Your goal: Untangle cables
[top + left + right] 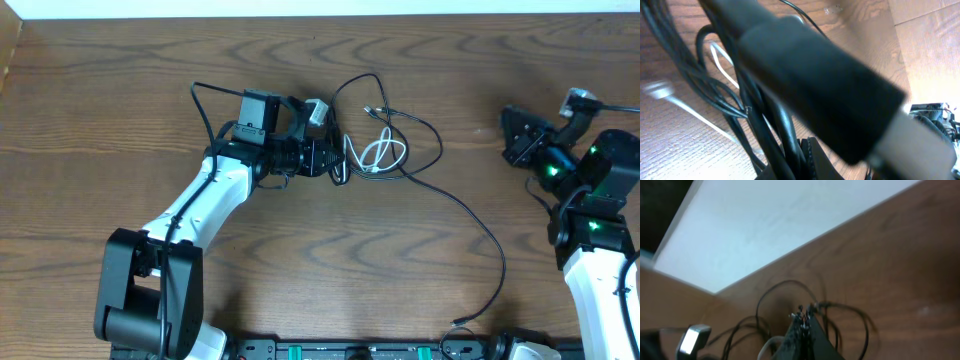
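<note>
The cables lie tangled at mid-table: black loops [405, 120], a white loop [382, 152], and one long black cable [480, 230] trailing to a plug near the front edge. My left gripper [328, 157] is shut on the black strands at the tangle's left side. In the left wrist view several black cables [772, 120] run between the jaws [802, 162], a white cable [695, 112] lies on the wood, and a big black plug with a metal end [815, 75] hangs blurred in front. My right gripper [514, 137] is shut and empty, off to the right of the tangle; its closed fingertips [805, 316] point towards the cables [780, 292].
A silver plug end [318, 110] sticks up just above the left gripper and also shows in the right wrist view [691, 337]. A white wall [770, 225] borders the table's far edge. The right arm's own thick cable [610, 105] runs off to the right.
</note>
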{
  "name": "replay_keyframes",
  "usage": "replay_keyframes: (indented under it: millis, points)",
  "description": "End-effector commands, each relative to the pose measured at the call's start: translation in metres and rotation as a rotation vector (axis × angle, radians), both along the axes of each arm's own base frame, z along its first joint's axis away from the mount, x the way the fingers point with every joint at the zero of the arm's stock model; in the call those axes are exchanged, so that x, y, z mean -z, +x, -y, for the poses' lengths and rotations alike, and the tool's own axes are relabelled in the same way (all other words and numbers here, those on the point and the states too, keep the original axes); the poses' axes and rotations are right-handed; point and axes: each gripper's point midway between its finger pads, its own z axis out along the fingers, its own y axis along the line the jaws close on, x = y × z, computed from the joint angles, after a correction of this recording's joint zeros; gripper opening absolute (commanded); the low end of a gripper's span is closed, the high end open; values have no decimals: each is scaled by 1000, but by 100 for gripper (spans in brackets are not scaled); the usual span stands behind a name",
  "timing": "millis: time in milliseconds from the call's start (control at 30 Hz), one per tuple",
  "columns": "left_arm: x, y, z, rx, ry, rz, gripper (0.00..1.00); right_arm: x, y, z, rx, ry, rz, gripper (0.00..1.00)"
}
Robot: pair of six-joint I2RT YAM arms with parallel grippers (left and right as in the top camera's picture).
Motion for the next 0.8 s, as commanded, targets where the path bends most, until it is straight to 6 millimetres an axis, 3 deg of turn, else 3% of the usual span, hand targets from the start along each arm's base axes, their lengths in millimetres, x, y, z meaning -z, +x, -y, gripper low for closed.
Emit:
replay_keyframes:
  millis: [0, 67, 167, 333, 467, 567, 767]
  points:
    - [-22, -6, 11, 68, -83, 34, 8, 10, -10, -24, -96, 6, -43, 23]
    - [-36, -13, 18, 129, -164, 43, 8, 23, -12, -33, -114, 10, -96, 36]
    - [-45, -14, 22, 159, -206, 69, 8, 41, -19, -59, -181, 43, -186, 41]
    - [-37, -6, 18, 122, -155, 88, 8, 76, -25, -119, -329, 10, -269, 49]
    - [-26, -1, 12, 74, -92, 75, 8, 104, -16, -158, -411, -30, -254, 59]
    - [-10, 0, 2, 21, -11, 33, 8, 119, 1, -163, -394, -77, -209, 73]
    - [4, -1, -8, -23, 64, -5, 8, 152, 16, -167, -378, -68, -226, 78]
